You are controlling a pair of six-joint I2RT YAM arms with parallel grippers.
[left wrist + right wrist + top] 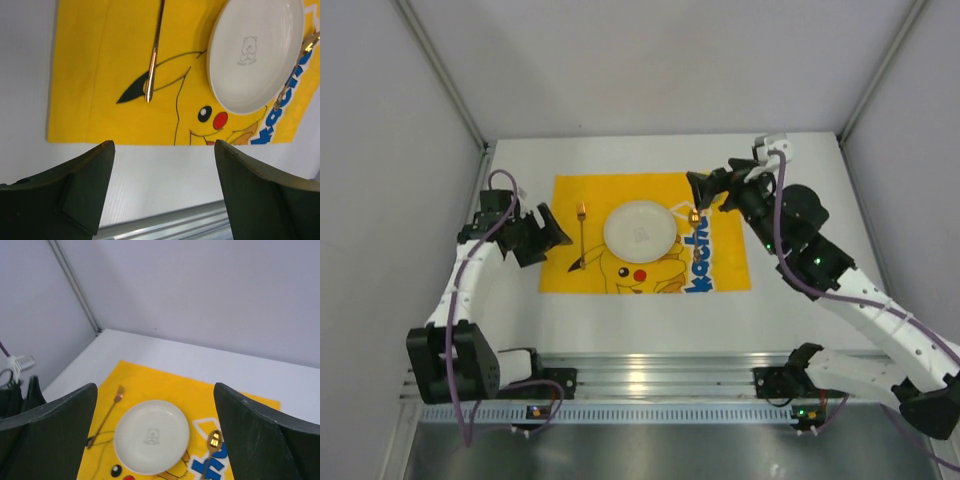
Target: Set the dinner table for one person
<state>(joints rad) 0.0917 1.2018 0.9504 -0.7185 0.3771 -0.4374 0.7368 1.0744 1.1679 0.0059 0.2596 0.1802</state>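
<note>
The large flat matte white tabletop [650, 320] spreads under both arms, with its ribbed aluminium rail [165, 225] along the near edge by the arm bases. The left gripper [552, 238] hangs over the table's left part, beside the left edge of the yellow cartoon-printed cloth mat [720, 260], its jaws spread wide with nothing between them. In its wrist view, bare white table and the mat's near edge lie between the dark fingers. The right gripper [695, 195] hovers over the mat's far right part, just right of the plate, its jaws also standing wide apart and holding nothing.

Bare tabletop runs all round the mat: a narrow strip on the far side, a broader one on the near side before the rail, and margins to the left and right. Pale grey enclosure walls [380, 150] close in the left, far and right sides, with slim metal posts in the far corners.

On the mat, a round white plate [640, 230] with a small bear drawing sits about mid-way. A slim copper-coloured fork [582, 235] lies left of it, apart from the rim. A gold spoon [214, 442] lies just right of the plate, beneath the right gripper in the overhead view
</note>
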